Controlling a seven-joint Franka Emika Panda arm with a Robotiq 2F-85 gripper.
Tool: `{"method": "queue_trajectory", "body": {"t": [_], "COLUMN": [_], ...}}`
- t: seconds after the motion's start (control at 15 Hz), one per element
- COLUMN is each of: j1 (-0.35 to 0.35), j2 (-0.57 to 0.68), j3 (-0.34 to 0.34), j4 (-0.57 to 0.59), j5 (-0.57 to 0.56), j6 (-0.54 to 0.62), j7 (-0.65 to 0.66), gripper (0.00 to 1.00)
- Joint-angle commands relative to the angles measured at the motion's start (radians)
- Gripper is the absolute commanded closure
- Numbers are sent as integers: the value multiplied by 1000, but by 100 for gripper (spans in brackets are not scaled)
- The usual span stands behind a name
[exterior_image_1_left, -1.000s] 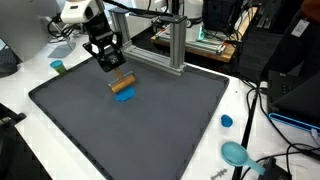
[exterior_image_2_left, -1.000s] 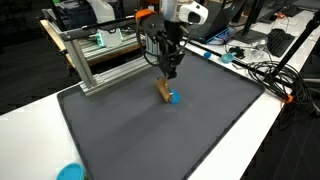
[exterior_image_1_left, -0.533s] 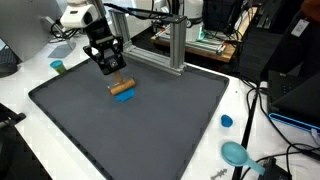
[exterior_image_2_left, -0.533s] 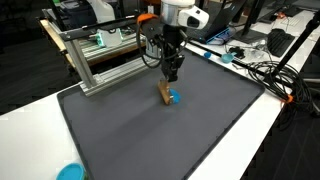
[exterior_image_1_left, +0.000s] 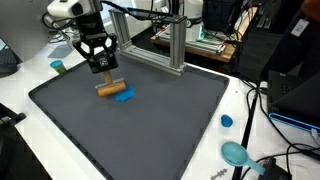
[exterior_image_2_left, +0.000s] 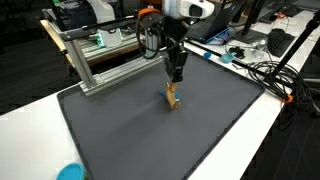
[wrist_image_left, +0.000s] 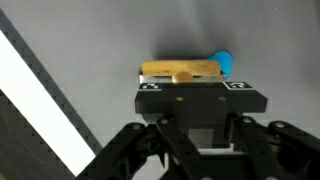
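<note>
Here I see the fingers (exterior_image_1_left: 103, 74) partly open on a short wooden bar (exterior_image_1_left: 108, 89), which sits directly under them, low over the dark grey mat (exterior_image_1_left: 150, 130) on the desk (exterior_image_1_left: 15, 100). I cannot tell whether the bar rests on the mat or is lifted a little.

In the wrist view the bar (wrist_image_left: 165, 68) lies crosswise at the fingertips, and a small blue piece (wrist_image_left: 224, 62) shows at one end of it. In an exterior view the blue piece (exterior_image_1_left: 125, 96) lies on the mat just beside the bar, a little to the side of the fingers. I cannot tell if the two touch. In an exterior view the bar (exterior_image_2_left: 172, 97) looks nearly upright below the fingers (exterior_image_2_left: 176, 80).

Behind the fingers stands an aluminium frame (exterior_image_1_left: 176, 45). Well apart from the fingers, a small teal cup (exterior_image_1_left: 57, 67) and a blue lid (exterior_image_1_left: 226, 121) lie on the desk beside the mat.
</note>
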Motion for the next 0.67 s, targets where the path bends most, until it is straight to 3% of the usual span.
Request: {"method": "queue_trajectory", "body": {"t": [0.0,0.27,0.6], "j1": [26,42,62], "j2": [-81,-85,-59], "j3": [-20,-8,-3], "j4": [-39,-40,-52], "j5": [-65,-105,-95], "j6": [34,-37,-47], "j7": [49,49,71], "gripper": [78,78,78]}}
